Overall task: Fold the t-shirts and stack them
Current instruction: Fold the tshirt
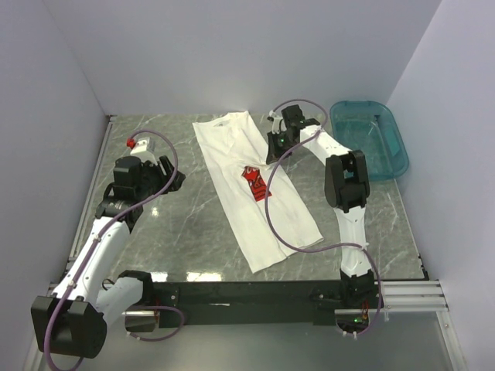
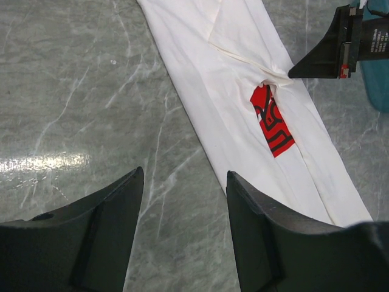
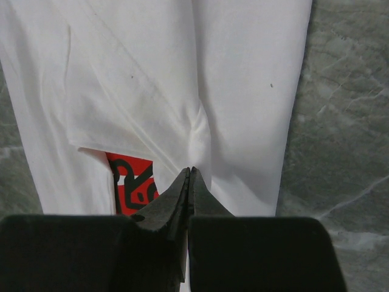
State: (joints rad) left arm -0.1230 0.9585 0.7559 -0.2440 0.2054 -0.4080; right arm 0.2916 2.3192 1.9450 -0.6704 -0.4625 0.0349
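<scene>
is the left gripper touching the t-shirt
Apart. The top view shows bare marble tabletop between the open left gripper and the t-shirt.

A translucent teal basin (image 1: 384, 171) sits at the grey marbled table's (image 1: 186, 232) far right corner, perhaps touching the wall.

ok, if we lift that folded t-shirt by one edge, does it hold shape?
Probably not: the t-shirt looks thin and floppy, puckering where the right end effector pinches it. The folded-in flaps would likely sag open if lifted from one point. Pushed, it would probably bunch rather than slide.
</scene>
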